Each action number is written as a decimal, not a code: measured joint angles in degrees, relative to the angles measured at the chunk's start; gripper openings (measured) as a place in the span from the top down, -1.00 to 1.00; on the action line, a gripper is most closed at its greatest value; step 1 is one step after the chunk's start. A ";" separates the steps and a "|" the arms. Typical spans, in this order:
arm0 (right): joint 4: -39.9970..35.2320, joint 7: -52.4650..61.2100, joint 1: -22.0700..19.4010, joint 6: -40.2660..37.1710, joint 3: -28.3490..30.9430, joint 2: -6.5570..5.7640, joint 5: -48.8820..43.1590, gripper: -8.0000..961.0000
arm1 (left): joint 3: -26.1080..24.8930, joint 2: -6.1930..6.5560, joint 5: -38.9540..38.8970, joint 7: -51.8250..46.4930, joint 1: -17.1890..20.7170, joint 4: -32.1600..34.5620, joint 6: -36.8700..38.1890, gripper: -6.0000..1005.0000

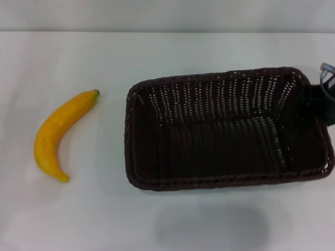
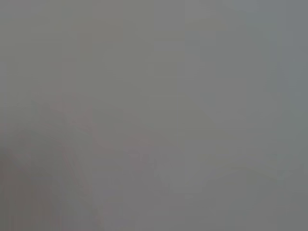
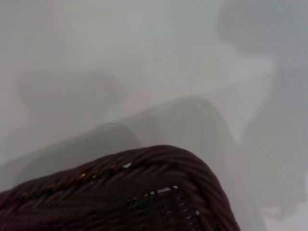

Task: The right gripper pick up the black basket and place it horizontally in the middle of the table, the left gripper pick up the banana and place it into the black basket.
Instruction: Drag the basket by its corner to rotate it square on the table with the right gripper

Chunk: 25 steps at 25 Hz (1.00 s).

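The black basket (image 1: 220, 128) is seen lengthwise on the white counter (image 1: 167, 219), right of centre. The banana (image 1: 60, 136) lies well apart at left. The right claw (image 1: 320, 97) is at the basket's right end; its grip cannot be told. No writing is readable.

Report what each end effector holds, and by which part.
The right end effector is at the right end of the black basket; whether it holds it, and by which part, cannot be told. The left one is out of view; the banana lies free.
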 joint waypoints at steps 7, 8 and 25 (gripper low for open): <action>5.51 -4.55 1.37 -1.13 -2.76 -0.54 0.11 0.64 | 0.03 0.50 0.16 0.03 -1.69 0.00 1.90 -0.78; 6.60 -5.36 1.95 -1.15 -2.74 -0.58 -0.14 0.65 | 0.06 0.52 0.19 0.03 -1.79 0.00 2.05 -0.78; 4.46 -9.45 6.49 5.12 3.75 -1.56 1.10 0.07 | 0.31 0.46 0.27 -0.16 -2.11 0.00 2.43 -0.78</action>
